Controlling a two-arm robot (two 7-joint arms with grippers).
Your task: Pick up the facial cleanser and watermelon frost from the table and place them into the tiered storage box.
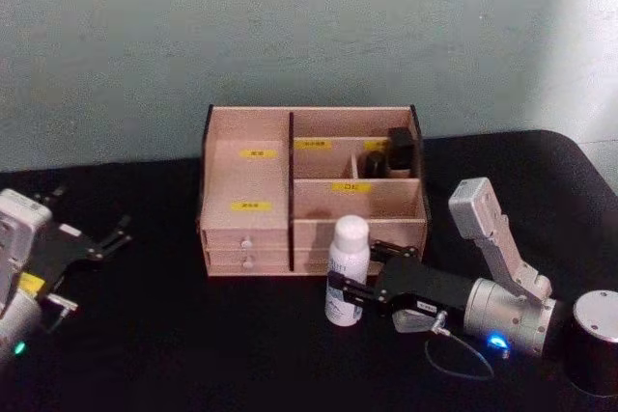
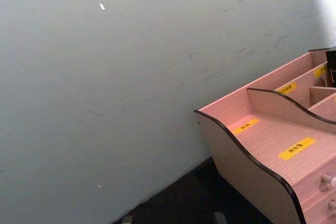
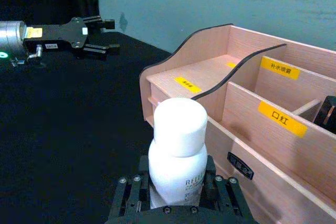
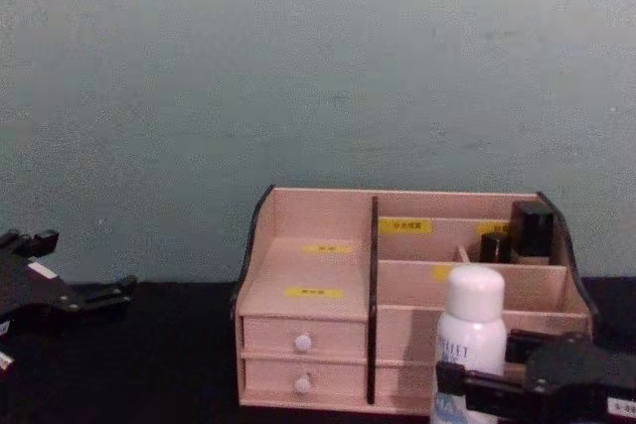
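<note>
The facial cleanser [image 1: 348, 250], a white bottle with a round white cap, stands upright on the black table just in front of the tiered storage box [image 1: 249, 180]. My right gripper [image 1: 350, 290] reaches in from the right and is shut on the bottle's lower body; the right wrist view shows the fingers [image 3: 218, 184] pressed on both sides of the bottle [image 3: 176, 129]. My left gripper [image 1: 118, 234] hovers open at the far left, well apart from the box. I cannot pick out the watermelon frost.
Two small dark containers [image 1: 390, 153] stand in the box's rear right compartment. The black cylinder [image 1: 593, 337] at the table's right front is part of my right arm. A grey-green wall rises right behind the box. Bare black table [image 1: 174, 335] lies between the left gripper and the box.
</note>
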